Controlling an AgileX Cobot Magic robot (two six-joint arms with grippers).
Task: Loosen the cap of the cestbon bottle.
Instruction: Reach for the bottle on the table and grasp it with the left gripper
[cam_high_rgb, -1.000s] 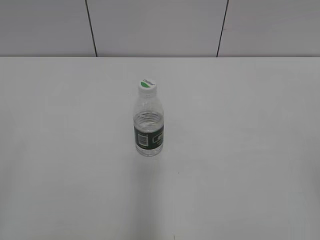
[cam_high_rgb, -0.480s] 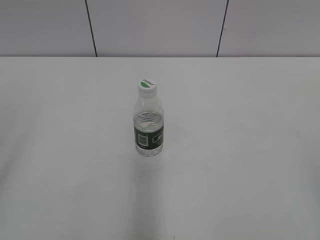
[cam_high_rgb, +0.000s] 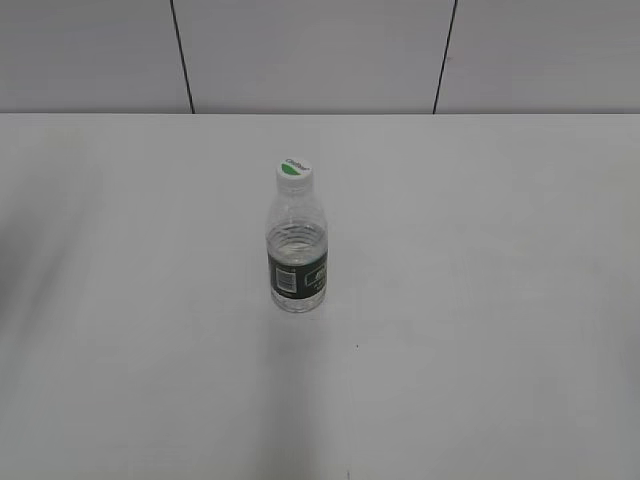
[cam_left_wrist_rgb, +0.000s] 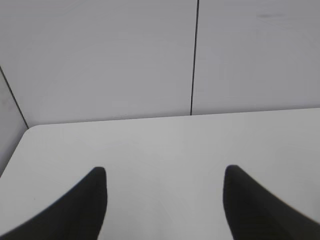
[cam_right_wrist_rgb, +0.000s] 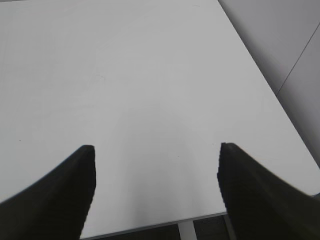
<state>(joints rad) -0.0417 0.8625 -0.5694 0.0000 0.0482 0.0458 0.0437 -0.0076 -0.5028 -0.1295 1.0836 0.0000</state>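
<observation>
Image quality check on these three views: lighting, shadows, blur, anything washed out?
Exterior view: even, soft light; the cestbon bottle and its cap are sharp, with a faint shadow falling toward the camera on the table. Left wrist view: the left gripper fingers are dark, soft-edged silhouettes. Right wrist view: the right gripper looks the same; the tabletop is bright and nearly featureless.

Both grippers (cam_left_wrist_rgb: 165, 200) (cam_right_wrist_rgb: 156, 185), jaws wide apart

text on cap (cam_high_rgb: 295, 169) too small to read; left gripper (cam_left_wrist_rgb: 165, 175) and right gripper (cam_right_wrist_rgb: 155, 152) fingers cut off by bottom edges.
</observation>
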